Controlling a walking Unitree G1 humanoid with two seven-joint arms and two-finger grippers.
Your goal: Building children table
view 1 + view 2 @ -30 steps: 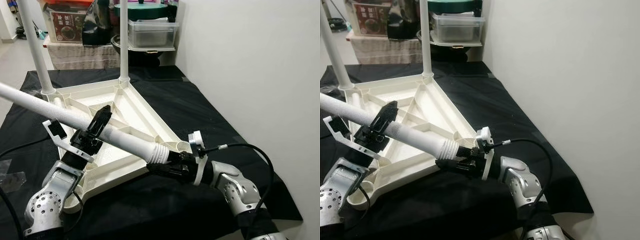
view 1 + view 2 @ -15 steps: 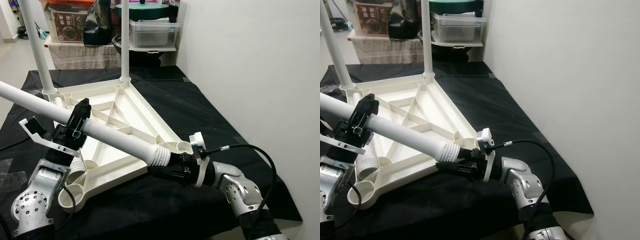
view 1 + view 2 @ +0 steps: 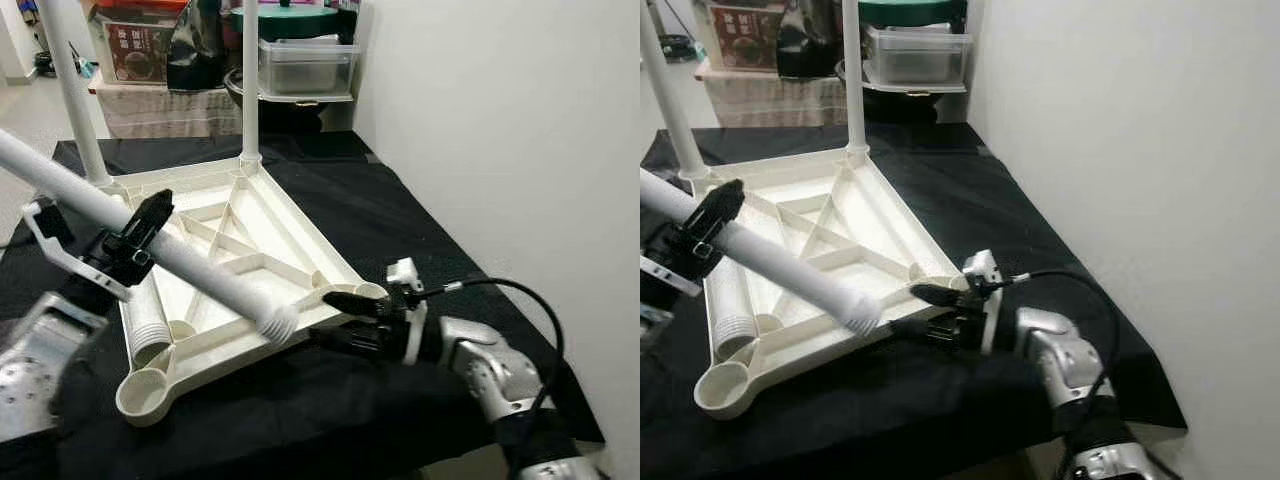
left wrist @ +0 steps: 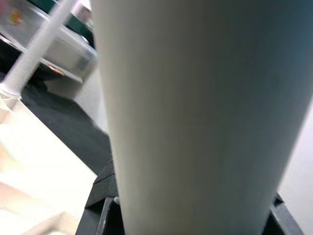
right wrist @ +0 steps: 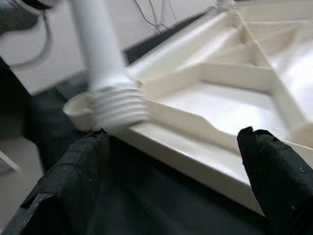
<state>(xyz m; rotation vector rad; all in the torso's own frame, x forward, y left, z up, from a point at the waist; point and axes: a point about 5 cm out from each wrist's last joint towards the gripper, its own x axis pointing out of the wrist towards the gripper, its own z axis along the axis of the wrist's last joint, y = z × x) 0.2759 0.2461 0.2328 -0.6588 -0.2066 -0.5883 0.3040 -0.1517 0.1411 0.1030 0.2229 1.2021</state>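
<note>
My left gripper [image 3: 135, 240] clamps the white table leg [image 3: 190, 265] mid-shaft; my right gripper [image 3: 340, 315] hangs open beside the tabletop [image 3: 250, 215].
The leg looks light, stiff and smooth, so I judge a mid-shaft grip safest, clear of its threaded end [image 3: 277, 322].

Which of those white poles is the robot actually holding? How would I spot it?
Find the white four-cornered tabletop lying upside down on the black cloth. Two poles stand upright in its far corners; the held pole slants across it, gripped by the left claw, with a ridged screw end hanging free.
</note>
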